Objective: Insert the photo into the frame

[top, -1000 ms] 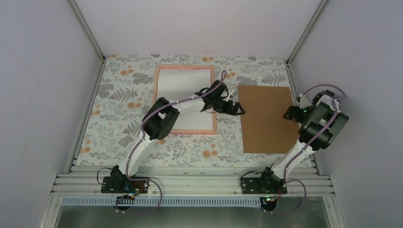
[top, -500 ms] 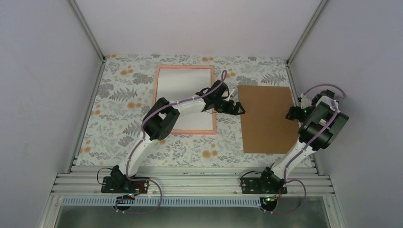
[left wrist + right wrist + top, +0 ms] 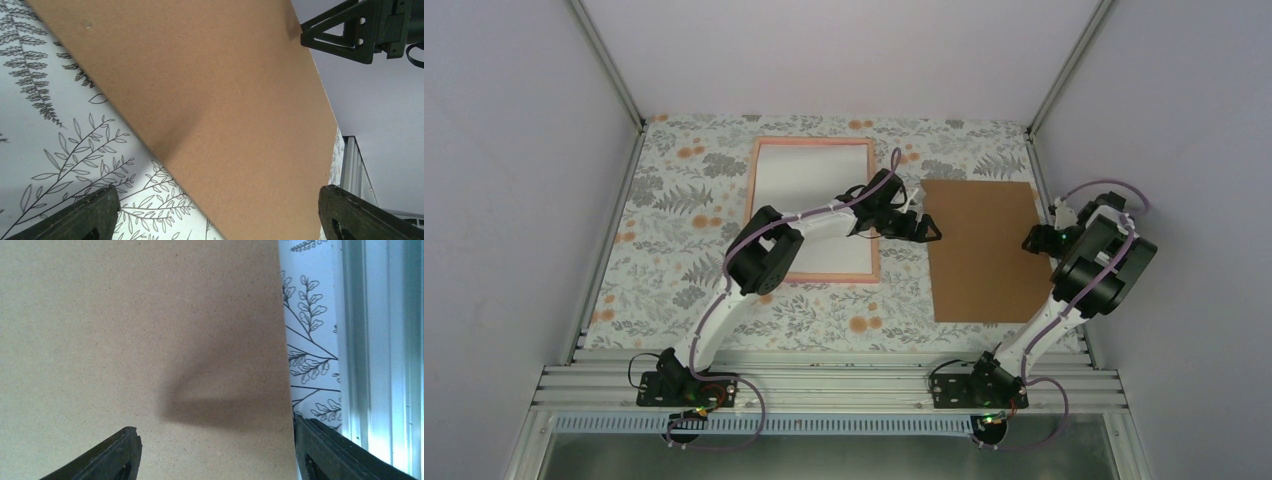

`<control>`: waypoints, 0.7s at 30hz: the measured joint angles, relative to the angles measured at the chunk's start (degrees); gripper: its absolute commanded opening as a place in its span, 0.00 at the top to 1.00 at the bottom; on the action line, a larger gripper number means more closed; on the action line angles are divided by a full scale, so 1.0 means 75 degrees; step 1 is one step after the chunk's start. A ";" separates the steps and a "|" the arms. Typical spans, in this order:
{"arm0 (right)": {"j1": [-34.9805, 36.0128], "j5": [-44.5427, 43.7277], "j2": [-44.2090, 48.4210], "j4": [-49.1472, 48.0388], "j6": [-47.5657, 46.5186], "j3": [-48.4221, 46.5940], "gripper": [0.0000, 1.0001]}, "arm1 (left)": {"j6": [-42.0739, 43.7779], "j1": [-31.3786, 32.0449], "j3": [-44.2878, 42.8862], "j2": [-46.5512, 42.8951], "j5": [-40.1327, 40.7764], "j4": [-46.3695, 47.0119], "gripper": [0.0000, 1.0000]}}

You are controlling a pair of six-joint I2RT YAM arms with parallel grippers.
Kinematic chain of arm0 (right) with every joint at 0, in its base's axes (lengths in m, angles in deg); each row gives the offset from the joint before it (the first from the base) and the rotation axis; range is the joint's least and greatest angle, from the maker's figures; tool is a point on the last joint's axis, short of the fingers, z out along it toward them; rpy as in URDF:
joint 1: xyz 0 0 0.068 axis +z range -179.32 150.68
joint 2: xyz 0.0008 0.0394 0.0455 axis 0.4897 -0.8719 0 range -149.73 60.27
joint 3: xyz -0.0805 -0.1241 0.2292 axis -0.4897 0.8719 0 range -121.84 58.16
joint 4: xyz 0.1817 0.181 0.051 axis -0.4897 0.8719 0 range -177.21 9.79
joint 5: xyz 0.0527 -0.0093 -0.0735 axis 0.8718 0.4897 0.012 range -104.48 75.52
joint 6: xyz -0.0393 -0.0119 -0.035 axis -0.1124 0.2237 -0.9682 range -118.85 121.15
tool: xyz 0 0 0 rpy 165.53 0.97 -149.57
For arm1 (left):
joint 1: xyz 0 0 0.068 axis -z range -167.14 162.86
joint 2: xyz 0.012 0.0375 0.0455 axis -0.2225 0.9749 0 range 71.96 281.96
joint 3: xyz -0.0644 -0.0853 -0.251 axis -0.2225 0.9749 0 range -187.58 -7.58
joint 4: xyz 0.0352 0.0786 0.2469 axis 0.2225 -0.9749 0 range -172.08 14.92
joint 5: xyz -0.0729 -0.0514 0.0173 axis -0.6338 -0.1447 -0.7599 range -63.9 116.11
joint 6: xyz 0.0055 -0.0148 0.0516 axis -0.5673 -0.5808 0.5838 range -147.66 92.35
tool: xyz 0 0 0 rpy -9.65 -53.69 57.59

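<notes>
I have the left pincer (image 3: pixel 927 232) released, its jaws spread wide with nothing between them. In its wrist view one fingertip (image 3: pixel 92 215) hangs over the leaf-printed worktop (image 3: pixel 674 230) and the other fingertip (image 3: pixel 360 215) over the brown backing board (image 3: pixel 981 250). The board's near-left edge runs slantwise across the gap between them. The board lies flat just ahead of and under this pincer, and a soft shadow falls on it there.

The frame (image 3: pixel 751 185) lies flat on the worktop behind the left pincer, on the side away from the board and apart from it. My left arm reaches across the frame's right side to get here. Inside the pink rim I see only plain white, and I cannot tell what that surface is.

The right pincer (image 3: pixel 1031 240) is also released, its two dark fingers standing far apart. It sits at the board's opposite edge, facing the left pincer across the brown sheet. Its wrist view looks straight down: board fills the span between the fingers, and the board's edge, a strip of printed worktop and a metal rail (image 3: pixel 380 340) lie beside its right finger (image 3: pixel 340 455). From the left wrist view that pincer's tip is right at the far edge; whether it touches the board I cannot tell.
</notes>
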 measured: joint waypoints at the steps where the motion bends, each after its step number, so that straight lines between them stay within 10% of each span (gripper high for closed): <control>1: 0.0000 0.0047 0.0006 -0.0003 -0.0003 0.0012 0.25 | -0.0020 0.0000 -0.0023 0.0023 -0.0058 0.0044 0.01; 21: 0.0210 0.1265 0.0038 0.0163 0.0032 0.0262 0.25 | -0.0822 -0.0044 -0.0379 0.0181 -0.0781 0.0813 0.00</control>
